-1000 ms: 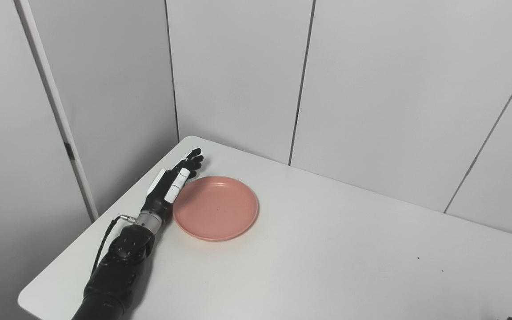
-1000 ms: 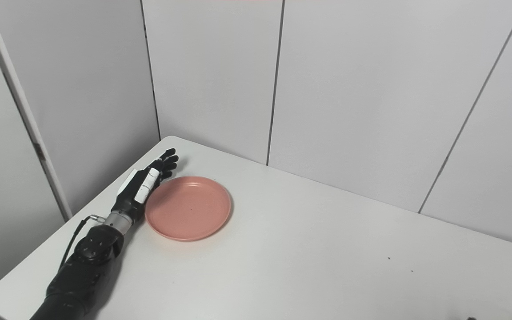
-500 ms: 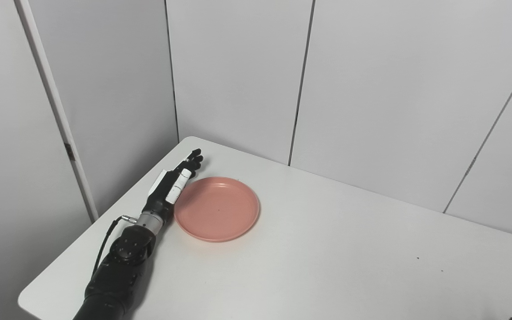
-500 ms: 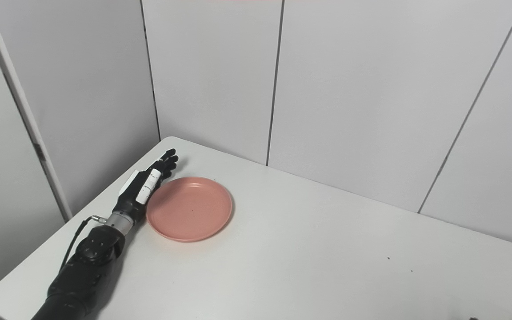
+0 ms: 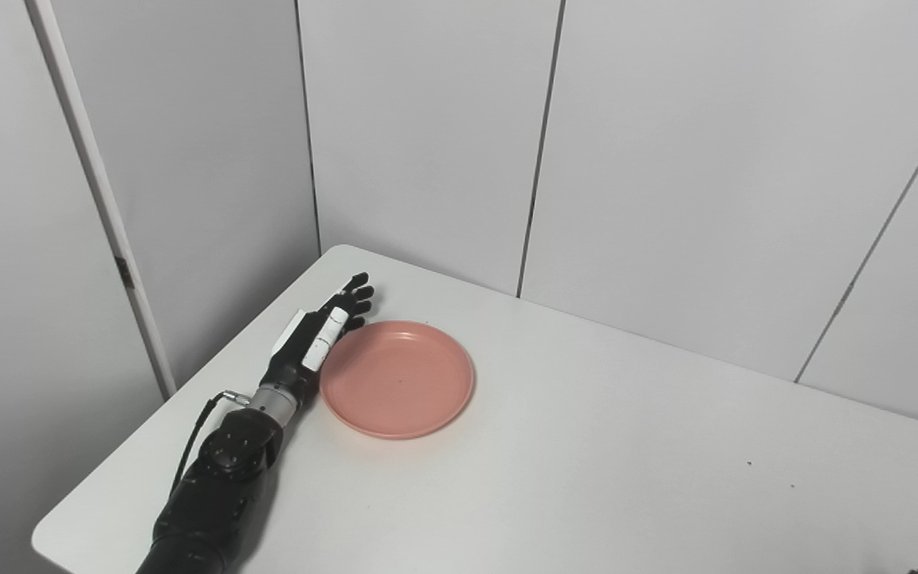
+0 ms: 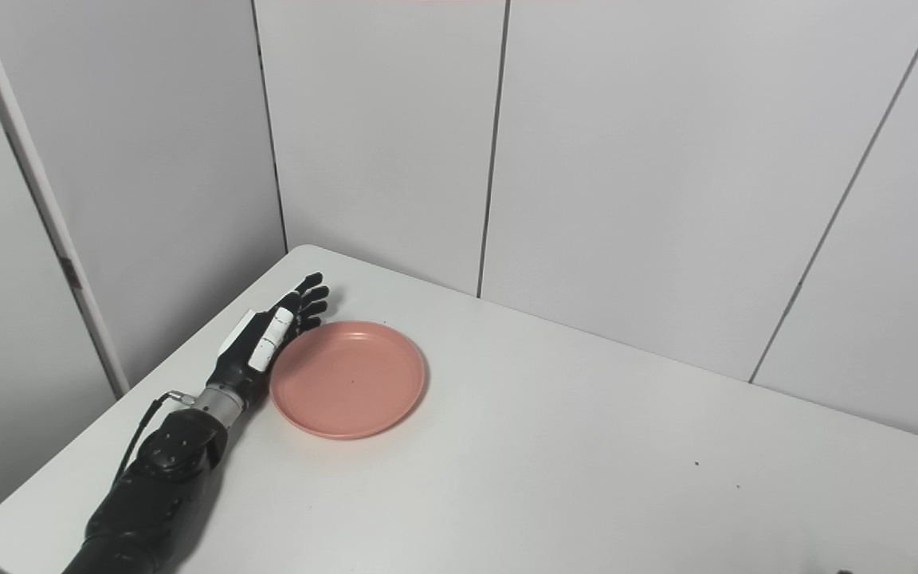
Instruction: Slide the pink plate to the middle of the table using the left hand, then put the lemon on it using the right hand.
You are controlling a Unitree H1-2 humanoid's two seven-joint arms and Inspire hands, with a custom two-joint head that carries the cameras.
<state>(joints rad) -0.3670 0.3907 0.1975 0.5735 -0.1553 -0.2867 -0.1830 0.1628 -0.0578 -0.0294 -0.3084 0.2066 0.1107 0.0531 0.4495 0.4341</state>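
Smooth white table (image 5: 586,446), round pink plate (image 5: 397,379) against flat, empty-fingered left robot hand (image 5: 317,339).

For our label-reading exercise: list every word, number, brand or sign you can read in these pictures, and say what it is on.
None: no readable text appears anywhere.
The pink plate is plain.
The left robot hand has white panels without lettering.
The table and wall panels are blank.

The left hand (image 5: 317,339) shows black fingers (image 5: 357,292) with white plates along the back and thumb. Behind it sits a silver metal wrist collar (image 5: 272,396), then a chunky matte-black forearm (image 5: 216,486) dotted with small screws, and a thin black cable (image 5: 192,430) loops off a metal plug.
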